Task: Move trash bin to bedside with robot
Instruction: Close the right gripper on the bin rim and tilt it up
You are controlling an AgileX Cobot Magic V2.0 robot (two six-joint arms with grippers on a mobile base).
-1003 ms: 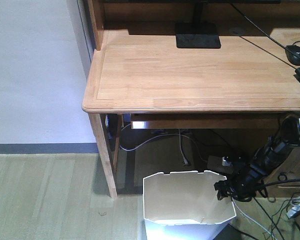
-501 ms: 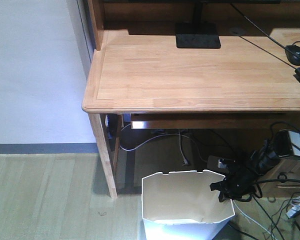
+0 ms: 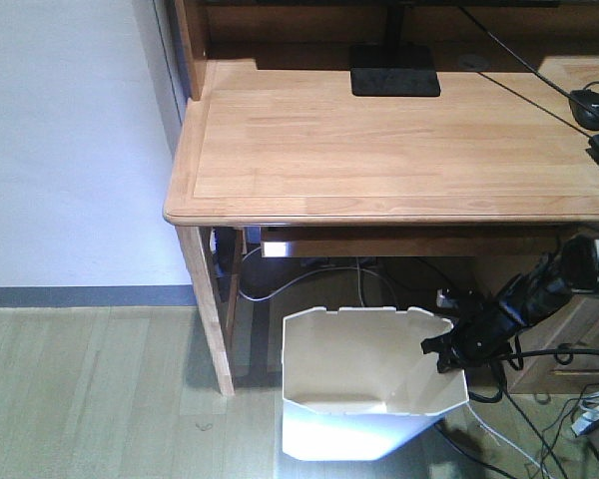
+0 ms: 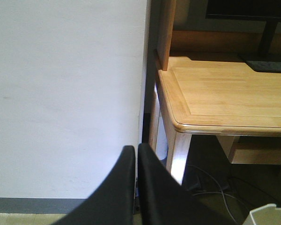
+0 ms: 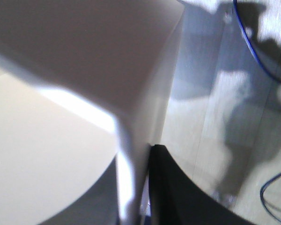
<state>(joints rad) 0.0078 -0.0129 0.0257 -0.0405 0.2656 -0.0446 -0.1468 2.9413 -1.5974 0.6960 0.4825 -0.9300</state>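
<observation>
Trash bin [image 3: 364, 384] held by its rim, on the floor in front of the worktop [image 3: 379, 150].
Front view: the right end effector [image 3: 442, 351] pinches the bin's right rim, likely a hold for dragging it. Left wrist view: the left end effector [image 4: 136, 187] is pressed together, idle. Right wrist view: a black finger [image 5: 178, 192] hugs the bin's thin wall.

No readable text, labels, brands or numbers anywhere.
</observation>
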